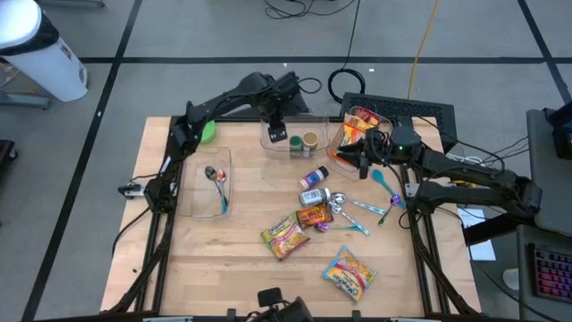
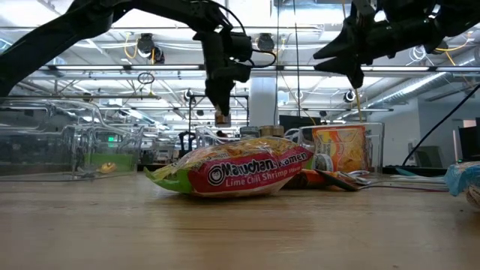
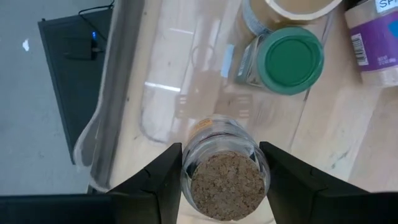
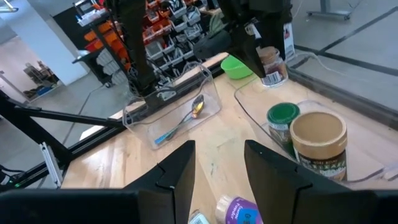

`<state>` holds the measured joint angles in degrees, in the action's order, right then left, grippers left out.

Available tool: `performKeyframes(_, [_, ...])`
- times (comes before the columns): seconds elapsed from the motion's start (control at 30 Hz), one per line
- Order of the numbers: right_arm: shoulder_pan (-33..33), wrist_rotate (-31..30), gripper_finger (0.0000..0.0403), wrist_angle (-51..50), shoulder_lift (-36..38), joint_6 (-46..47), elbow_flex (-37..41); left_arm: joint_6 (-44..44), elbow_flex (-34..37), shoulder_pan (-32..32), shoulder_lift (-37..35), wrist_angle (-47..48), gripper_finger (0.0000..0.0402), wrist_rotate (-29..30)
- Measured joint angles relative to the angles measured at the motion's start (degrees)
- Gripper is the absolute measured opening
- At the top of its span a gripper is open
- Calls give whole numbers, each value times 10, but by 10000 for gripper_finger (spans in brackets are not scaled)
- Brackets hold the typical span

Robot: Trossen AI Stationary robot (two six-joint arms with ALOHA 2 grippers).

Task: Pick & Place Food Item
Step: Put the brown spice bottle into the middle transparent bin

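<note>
Cork-stoppered jar (image 1: pixel 273 131) hangs in the left tool (image 1: pixel 275 134) over the clear bin (image 1: pixel 284 148) at the far side of the tabletop (image 1: pixel 241 268), seen from above. Two more jars already stand in that bin, one with a green lid (image 1: pixel 295 141) and one with a tan lid (image 1: pixel 309 140). Two ramen packets lie on the open wood, a red-and-green one (image 1: pixel 284 234) and a blue one (image 1: pixel 349 273). A second clear tray (image 1: pixel 206 202) holds a spoon (image 1: pixel 214 176). The right tool (image 1: pixel 344 159) hovers beside the right-hand bin.

From table height, the left tool (image 2: pixel 220 114) hangs well above the surface behind the red-and-green packet (image 2: pixel 236 172), so the jar is not yet set down.

The left wrist view shows both fingers (image 3: pixel 163 180) pinching the jar (image 3: pixel 225 168) at its sides, cork up. To finish well, I would lower it straight down into the free space beside the green-lidded jar (image 3: pixel 287 59), keeping it upright and clear of the bin wall, and only release once it rests flat.

In the right wrist view, the right tool's fingers (image 4: pixel 177 171) stand spread with nothing between them.
</note>
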<state>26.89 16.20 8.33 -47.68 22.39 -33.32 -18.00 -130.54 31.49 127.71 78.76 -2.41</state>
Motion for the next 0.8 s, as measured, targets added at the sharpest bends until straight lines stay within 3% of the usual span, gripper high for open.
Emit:
performKeyframes(0.5, [0, 1, 130, 5, -16, -1, 0, 4, 4, -7, 32, -4, 184, -19])
performKeyframes(0.8, [0, 1, 130, 5, -16, -7, 0, 32, 62, -13, 33, -6, 185, -25])
